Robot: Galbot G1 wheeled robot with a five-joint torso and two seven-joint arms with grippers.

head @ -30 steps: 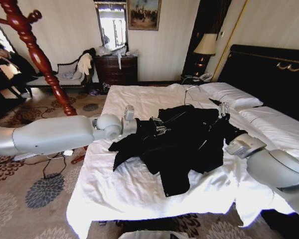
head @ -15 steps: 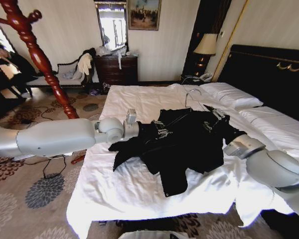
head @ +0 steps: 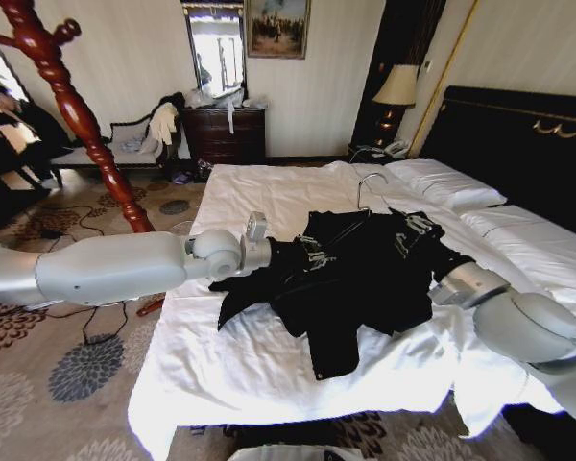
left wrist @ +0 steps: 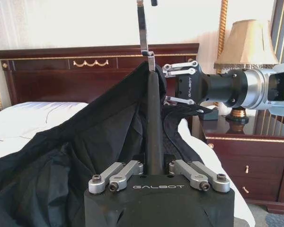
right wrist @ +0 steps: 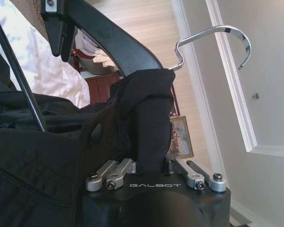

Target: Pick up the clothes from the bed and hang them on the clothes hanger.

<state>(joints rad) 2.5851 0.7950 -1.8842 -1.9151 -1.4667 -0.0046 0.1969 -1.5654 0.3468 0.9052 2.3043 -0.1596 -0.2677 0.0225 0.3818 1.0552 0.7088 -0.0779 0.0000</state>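
Both grippers clamp the clothes hanger (head: 365, 223) above the bed (head: 269, 355): left gripper (head: 312, 254), reaching in from nine o'clock in the head view, has its fingers closed on one black hanger arm (left wrist: 154, 113), seen rising from between them in its wrist view. Right gripper (head: 410, 230), coming from four o'clock, is closed on the opposite shoulder of the hanger, wrapped in black cloth (right wrist: 149, 118). Draped over the hanger, the clothes (head: 350, 283), a black jacket, spread across the white sheet at the middle of the bed, one sleeve trailing toward six o'clock. Its silver hook (head: 370, 182) points toward twelve o'clock, near the pillows (head: 442, 181).
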